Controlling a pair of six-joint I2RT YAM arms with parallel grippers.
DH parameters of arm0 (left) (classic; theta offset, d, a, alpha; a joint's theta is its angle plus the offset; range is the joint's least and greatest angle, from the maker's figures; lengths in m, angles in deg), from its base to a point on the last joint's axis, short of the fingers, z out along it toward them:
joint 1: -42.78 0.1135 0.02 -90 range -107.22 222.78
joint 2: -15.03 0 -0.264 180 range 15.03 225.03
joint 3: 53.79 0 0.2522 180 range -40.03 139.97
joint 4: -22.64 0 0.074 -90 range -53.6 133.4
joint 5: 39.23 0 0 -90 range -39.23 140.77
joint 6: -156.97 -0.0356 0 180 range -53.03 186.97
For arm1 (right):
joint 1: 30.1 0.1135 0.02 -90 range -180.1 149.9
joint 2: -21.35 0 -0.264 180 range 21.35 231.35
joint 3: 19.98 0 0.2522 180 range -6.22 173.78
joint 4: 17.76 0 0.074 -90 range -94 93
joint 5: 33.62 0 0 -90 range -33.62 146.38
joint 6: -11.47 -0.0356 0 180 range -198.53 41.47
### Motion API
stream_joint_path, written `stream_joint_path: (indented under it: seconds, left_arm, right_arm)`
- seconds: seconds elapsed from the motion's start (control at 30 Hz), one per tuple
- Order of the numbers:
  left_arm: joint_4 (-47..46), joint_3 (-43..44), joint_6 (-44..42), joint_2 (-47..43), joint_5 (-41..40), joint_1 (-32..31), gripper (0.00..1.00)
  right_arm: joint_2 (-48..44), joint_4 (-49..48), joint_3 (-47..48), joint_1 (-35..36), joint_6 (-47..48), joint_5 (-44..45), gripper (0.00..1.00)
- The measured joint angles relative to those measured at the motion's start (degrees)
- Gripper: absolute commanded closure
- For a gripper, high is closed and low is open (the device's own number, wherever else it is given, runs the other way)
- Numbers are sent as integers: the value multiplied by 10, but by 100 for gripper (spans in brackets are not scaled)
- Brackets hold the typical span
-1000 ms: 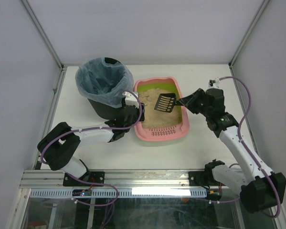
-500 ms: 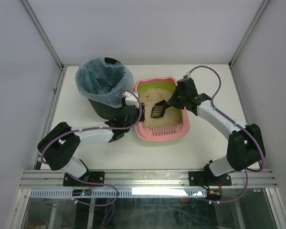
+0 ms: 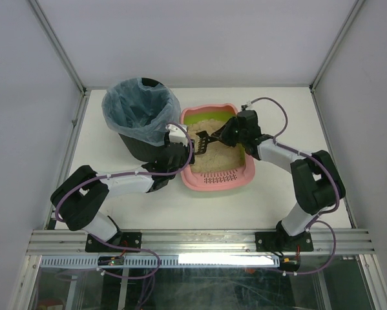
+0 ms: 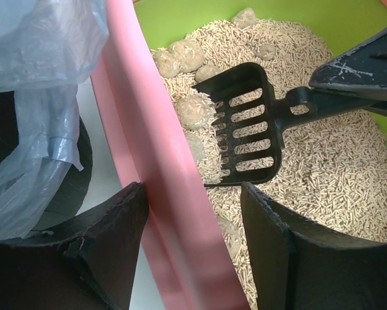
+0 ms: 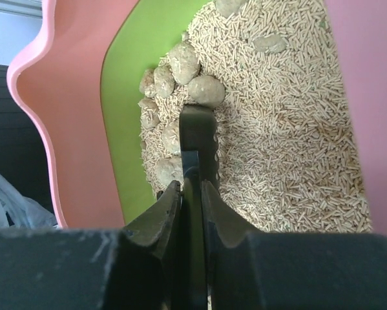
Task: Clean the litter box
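The pink litter box [image 3: 219,184] with a lime-green inner rim holds tan pellet litter and several grey clumps [image 5: 183,61]. My left gripper [image 3: 180,152] straddles its left rim [image 4: 148,129], one finger outside and one inside, part open around the rim. My right gripper [image 3: 227,134] is shut on the handle of the black slotted scoop [image 3: 203,142]. The scoop head [image 4: 245,123] lies low over the litter on the left side of the box, next to the clumps [image 4: 193,110]. In the right wrist view the scoop [image 5: 196,139] is edge-on and points at the clumps.
A black round bin [image 3: 141,110] lined with a blue plastic bag [image 4: 44,39] stands just left of the litter box, touching my left gripper's side. White table [image 3: 258,206] surrounds the box. Frame posts stand at the back corners.
My right arm has swung left from the box's right side, carrying the scoop across and down onto the litter by the left-side clumps. The left arm has not moved.
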Motion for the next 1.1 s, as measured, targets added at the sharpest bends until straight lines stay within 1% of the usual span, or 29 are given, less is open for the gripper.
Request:
stream_joint_path:
  seconds: [0.2, 0.3, 0.47, 0.7, 0.9, 1.1]
  left_arm:
    - [0, 0, -2, 0, 0, 0, 41]
    - [0, 0, -2, 0, 0, 0, 41]
    - [0, 0, -2, 0, -1, 0, 41]
    - [0, 0, -2, 0, -1, 0, 41]
    - [0, 0, -2, 0, -2, 0, 41]
    - [0, 0, -2, 0, -2, 0, 41]
  right_arm:
    - [-42, -44, -58, 2, -19, -1, 100]
    - [-72, -47, -88, 3, -32, -1, 100]
    - [-144, -29, -123, -2, -42, 6, 100]
    - [-242, -3, -141, -19, -43, 19, 100]
    - [-318, 24, -177, -52, -42, 25, 100]
    - [-396, 48, -231, -90, -38, 23, 100]
